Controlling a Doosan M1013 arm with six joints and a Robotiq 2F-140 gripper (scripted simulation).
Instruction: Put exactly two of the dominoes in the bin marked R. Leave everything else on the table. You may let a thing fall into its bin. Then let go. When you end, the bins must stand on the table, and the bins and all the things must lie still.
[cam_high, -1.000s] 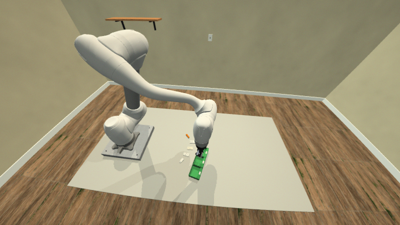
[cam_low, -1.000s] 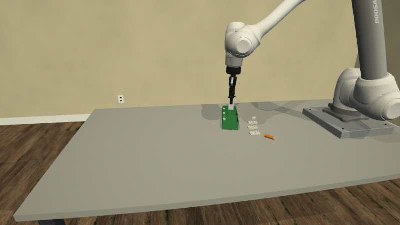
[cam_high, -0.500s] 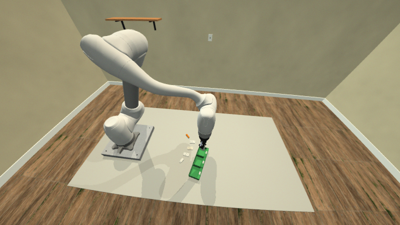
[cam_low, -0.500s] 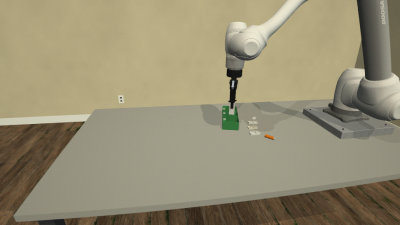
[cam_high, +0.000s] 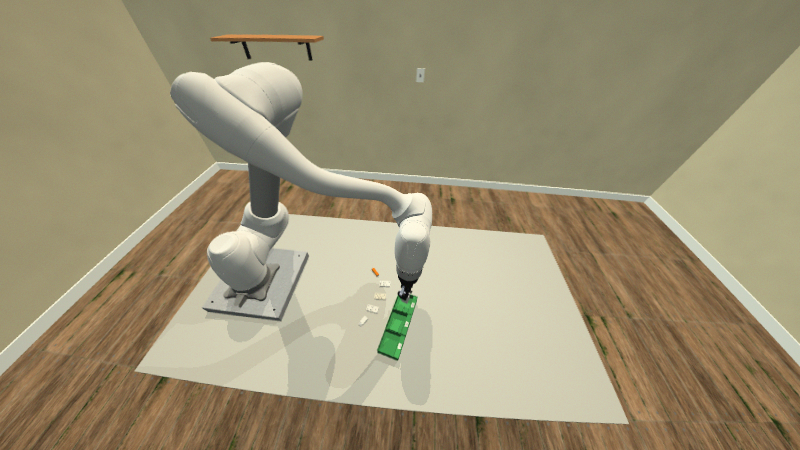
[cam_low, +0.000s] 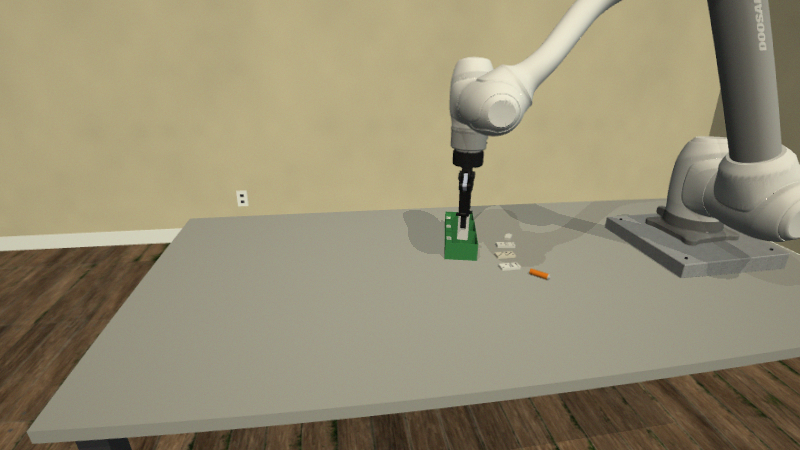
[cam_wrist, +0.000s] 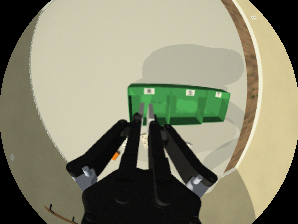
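"White dominoes, one near the orange cylinder (cam_high: 375, 272) (cam_low: 539, 273) (cam_wrist: 116, 156) and one farther off, lie flat on the table beside the bins, with a cream domino (cam_high: 380, 296) (cam_low: 505, 254) (cam_wrist: 145, 141) between them. How far along?"

"Early, by the look of it. No domino can be made out in bin R (cam_high: 403, 305) (cam_low: 460, 252) (cam_wrist: 129, 102), though the fingers block part of the view. Two appear still needed."

"And the gripper (cam_high: 405, 299) (cam_low: 463, 235) (cam_wrist: 145, 109)?"

"Poised at bin R, fingers almost closed, nothing visible between them."

"Which way does the cream domino point?"

"Its long axis runs roughly toward the bins, across their row; front and back ends cannot be told apart."

Moved the gripper (cam_high: 405, 294) (cam_low: 463, 222) (cam_wrist: 145, 109) toward 12 o'clock in the top view since a second ago, to the 12 o'clock end of the green bins (cam_high: 397, 326) (cam_low: 461, 251) (cam_wrist: 186, 105). Reads as a 6 o'clock shift in the exterior view. Shifted the arm's elbow (cam_high: 193, 89) toward 3 o'clock in top, wrist joint (cam_low: 501, 113) toward 5 o'clock in exterior.
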